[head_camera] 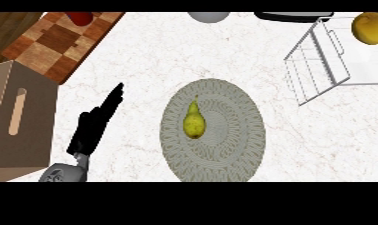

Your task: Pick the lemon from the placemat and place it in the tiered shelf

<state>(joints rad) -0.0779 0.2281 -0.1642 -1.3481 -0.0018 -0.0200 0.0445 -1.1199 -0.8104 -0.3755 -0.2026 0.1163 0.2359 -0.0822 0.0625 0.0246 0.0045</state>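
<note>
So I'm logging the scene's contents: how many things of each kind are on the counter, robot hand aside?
Yellow-green pear-shaped fruit on the round woven placemat: 1
Yellow round fruit at the right edge: 1
Placemat: 1
White wire tiered shelf: 1
Checkered cutting board: 1
Red item on the board: 1
Wooden box: 1
Grey round object at the top edge: 1
Black-edged object at the top edge: 1
Total: 9

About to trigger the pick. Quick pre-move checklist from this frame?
1. Fruit on placemat: ok, though it is a pear-shaped yellow fruit, left of centre, rather than a lemon.
2. Fruit free of any grip: ok.
3. Left hand open: ok, fingers straight, beside the mat's left edge, not touching.
4. Right hand available: cannot tell, not in view.
5. Tiered shelf located: ok, wire frame at upper right.
6. Shelf tiers free: cannot tell.
</note>
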